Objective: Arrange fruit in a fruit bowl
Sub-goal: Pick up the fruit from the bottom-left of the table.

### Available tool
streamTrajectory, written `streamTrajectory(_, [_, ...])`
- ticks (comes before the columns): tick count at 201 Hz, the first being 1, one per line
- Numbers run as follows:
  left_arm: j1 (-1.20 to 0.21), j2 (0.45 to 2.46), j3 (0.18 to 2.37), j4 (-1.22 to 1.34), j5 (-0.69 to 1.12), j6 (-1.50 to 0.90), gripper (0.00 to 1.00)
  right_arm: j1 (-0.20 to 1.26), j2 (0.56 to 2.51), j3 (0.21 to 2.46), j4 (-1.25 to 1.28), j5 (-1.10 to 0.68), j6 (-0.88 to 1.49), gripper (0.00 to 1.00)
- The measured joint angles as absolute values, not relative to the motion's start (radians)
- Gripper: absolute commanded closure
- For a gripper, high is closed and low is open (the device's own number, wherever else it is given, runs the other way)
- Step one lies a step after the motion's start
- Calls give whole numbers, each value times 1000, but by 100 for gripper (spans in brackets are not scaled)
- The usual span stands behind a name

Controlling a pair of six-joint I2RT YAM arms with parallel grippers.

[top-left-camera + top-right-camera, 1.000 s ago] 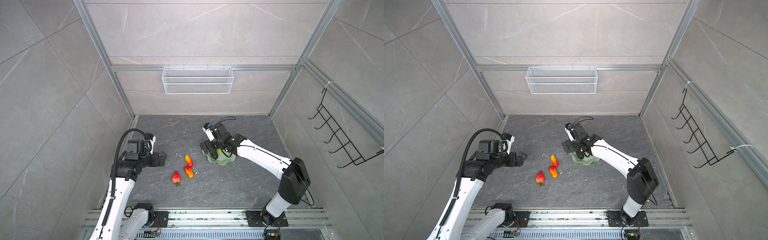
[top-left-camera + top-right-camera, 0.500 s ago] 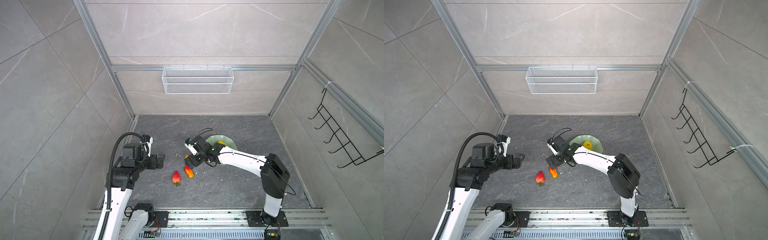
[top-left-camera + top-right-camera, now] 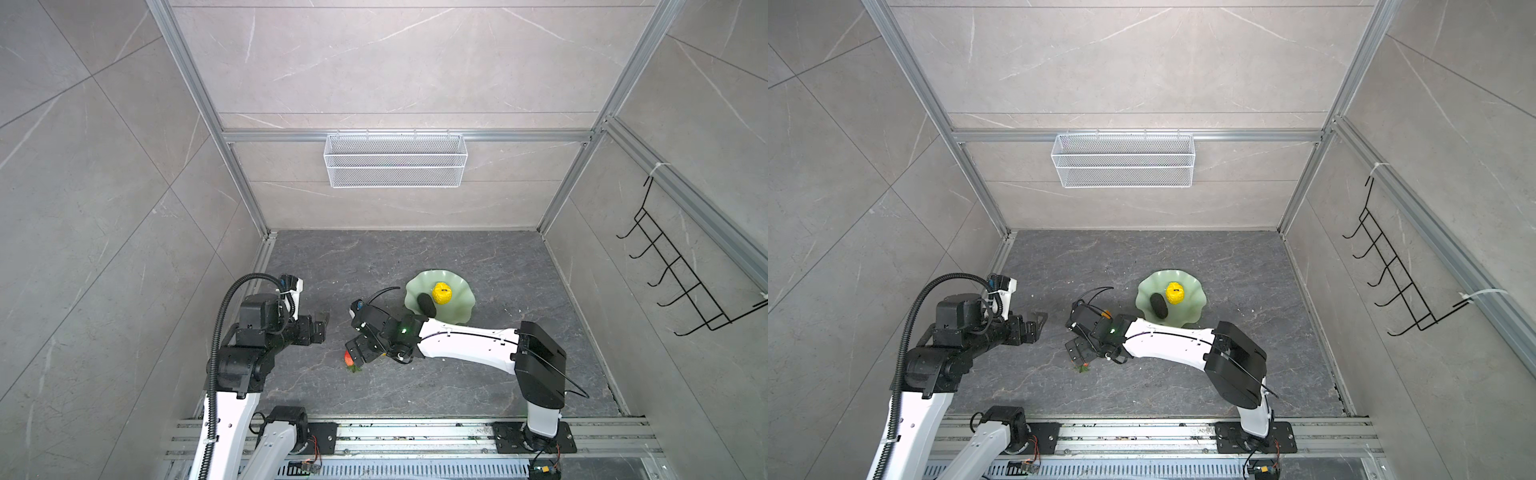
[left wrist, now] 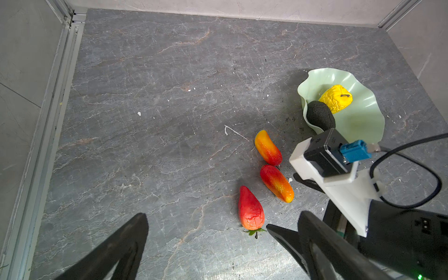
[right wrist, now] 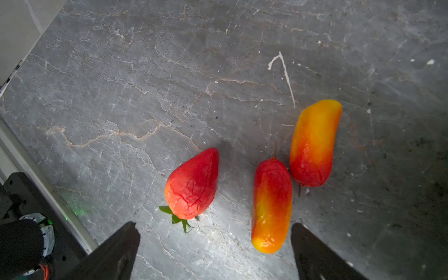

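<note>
Right pincer (image 5: 214, 225), spread empty, has moved from fruit bowl (image 3: 459, 305) to strawberry (image 5: 192, 185).

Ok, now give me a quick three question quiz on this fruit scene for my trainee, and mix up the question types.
1. True or false: the right gripper is shut on the strawberry.
2. How many fruits lie on the table, outside the fruit bowl?
3. Which fruits are in the fruit bowl? A) the knobbly yellow fruit and the dark oval fruit; B) two strawberries; C) none.
Key: 1 false, its jaws stand open and hold nothing. 2 three: the strawberry, the elongated fruit beside the strawberry and the second elongated fruit. 3 A.
</note>
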State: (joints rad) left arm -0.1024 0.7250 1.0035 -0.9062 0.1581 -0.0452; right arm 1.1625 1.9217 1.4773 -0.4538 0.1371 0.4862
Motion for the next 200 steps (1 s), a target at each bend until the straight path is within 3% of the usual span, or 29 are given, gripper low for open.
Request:
streamTrajectory(63, [-102,725,1002,-913,160,-45,0,1191,2043,1514,-444,161,558,15])
streamTrajectory(144, [-102,724,989,-913,165,-45,0,1205,2137,1624,-445,152,566,18])
streamTrajectory(200, [-102,724,988,-913,168,-44,0,1205,2191,1663,-453,141,577,29])
